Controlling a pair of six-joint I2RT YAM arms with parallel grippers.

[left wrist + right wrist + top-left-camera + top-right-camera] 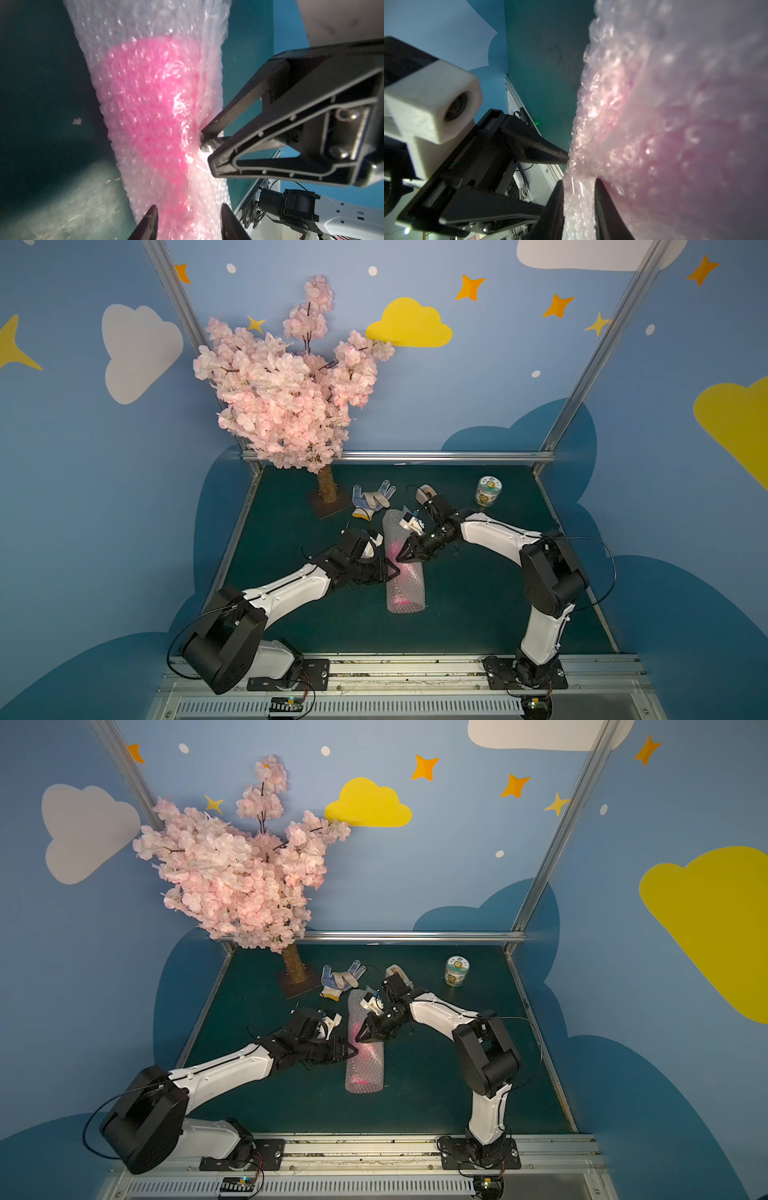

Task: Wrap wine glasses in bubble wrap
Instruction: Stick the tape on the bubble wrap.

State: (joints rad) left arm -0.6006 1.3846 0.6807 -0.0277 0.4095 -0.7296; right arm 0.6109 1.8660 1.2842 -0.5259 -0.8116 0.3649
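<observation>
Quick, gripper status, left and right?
Left gripper: open, jaws apart at the bubble wrap roll.
Right gripper: shut on a fold of the bubble wrap.

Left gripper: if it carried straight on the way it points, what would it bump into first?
The bubble wrap rolled around the pink goblet; the left gripper seems to touch it.

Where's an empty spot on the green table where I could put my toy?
Bare dark-green table mat lies between the clear bubble-wrap roll around the pink goblet and the right arm, and along the front rail. Crowded at the back: pink blossom tree, blue-dotted glove, green-labelled jar.
</observation>
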